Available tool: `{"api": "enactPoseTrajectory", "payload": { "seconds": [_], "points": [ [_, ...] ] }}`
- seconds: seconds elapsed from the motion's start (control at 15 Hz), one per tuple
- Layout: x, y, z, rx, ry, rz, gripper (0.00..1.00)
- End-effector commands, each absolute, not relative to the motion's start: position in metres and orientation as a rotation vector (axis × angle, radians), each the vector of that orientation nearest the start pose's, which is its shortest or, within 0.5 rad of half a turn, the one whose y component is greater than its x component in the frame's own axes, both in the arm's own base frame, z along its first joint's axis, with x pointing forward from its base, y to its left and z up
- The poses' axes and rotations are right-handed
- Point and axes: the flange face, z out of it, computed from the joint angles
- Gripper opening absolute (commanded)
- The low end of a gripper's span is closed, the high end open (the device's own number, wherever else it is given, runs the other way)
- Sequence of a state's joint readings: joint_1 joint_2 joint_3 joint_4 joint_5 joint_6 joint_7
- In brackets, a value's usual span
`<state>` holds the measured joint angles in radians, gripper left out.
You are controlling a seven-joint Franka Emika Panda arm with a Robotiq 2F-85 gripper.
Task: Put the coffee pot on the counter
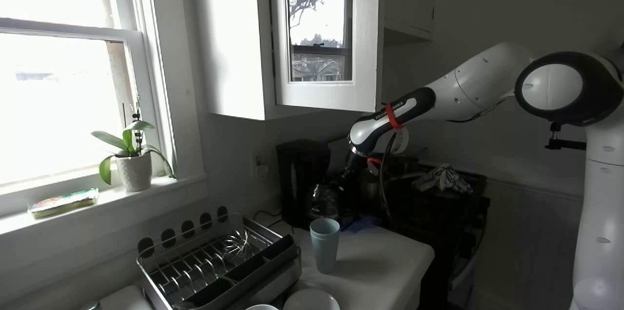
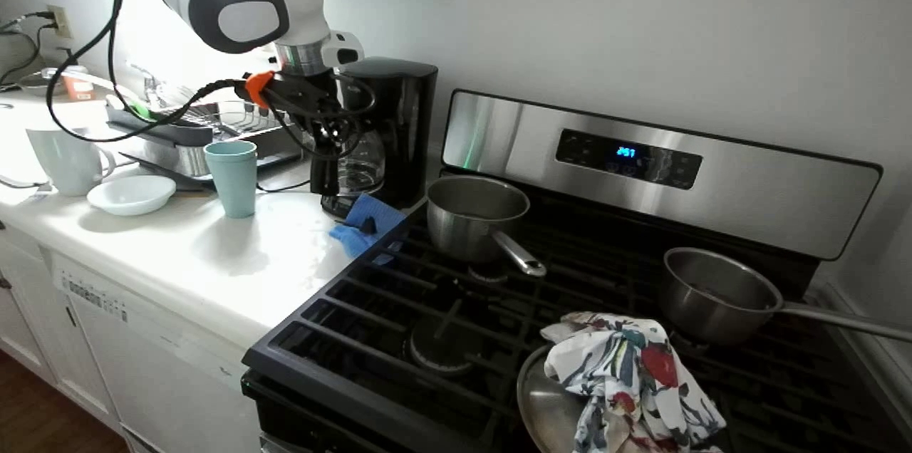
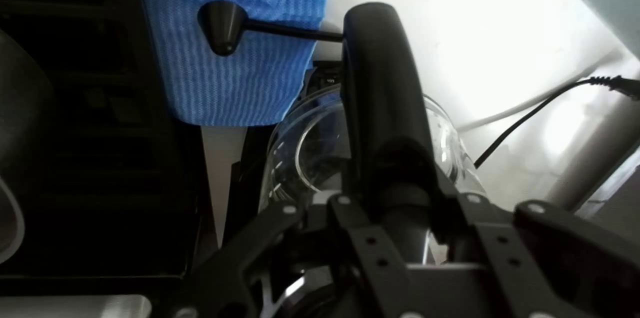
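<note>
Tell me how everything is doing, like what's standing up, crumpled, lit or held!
coffee pot: upright at the coffee machine; lifted or resting, can't tell
gripper: seems shut on the coffee pot's handle
pale blue cup: upright on the counter
white bowl: right way up
blue cloth: partly folded
patterned cloth: crumpled
stove display: lit
saucepan near the coffee machine: uncovered
saucepan beside the patterned cloth: uncovered
potted plant: upright

A robot gripper (image 2: 328, 143) meets the handle (image 2: 325, 176) of a glass coffee pot (image 2: 365, 164) at a black coffee machine (image 2: 402, 111), beside a stove (image 2: 385, 375) bearing two steel saucepans (image 2: 456, 231)
</note>
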<state>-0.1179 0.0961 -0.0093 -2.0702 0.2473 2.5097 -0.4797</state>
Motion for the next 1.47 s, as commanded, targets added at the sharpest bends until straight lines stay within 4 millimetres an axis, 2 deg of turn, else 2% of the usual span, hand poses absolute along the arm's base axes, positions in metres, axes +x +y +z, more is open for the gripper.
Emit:
{"api": "enactPoseTrajectory", "payload": {
  "seconds": [0.0,0.27,0.4,0.73,1.07,1.4],
  "points": [
    [0.581,-0.07,0.419,-3.032,-0.122,-0.585,0.08],
    [0.574,-0.061,0.412,-3.039,-0.074,-0.551,0.08],
    [0.569,-0.058,0.409,-3.041,-0.123,-0.523,0.08],
    [0.558,-0.065,0.403,-3.076,-0.18,-0.491,0.08],
    [0.555,-0.066,0.398,-3.077,-0.177,-0.471,0.08],
    [0.55,-0.056,0.378,-3.056,-0.186,-0.412,0.08]
  ]
}}
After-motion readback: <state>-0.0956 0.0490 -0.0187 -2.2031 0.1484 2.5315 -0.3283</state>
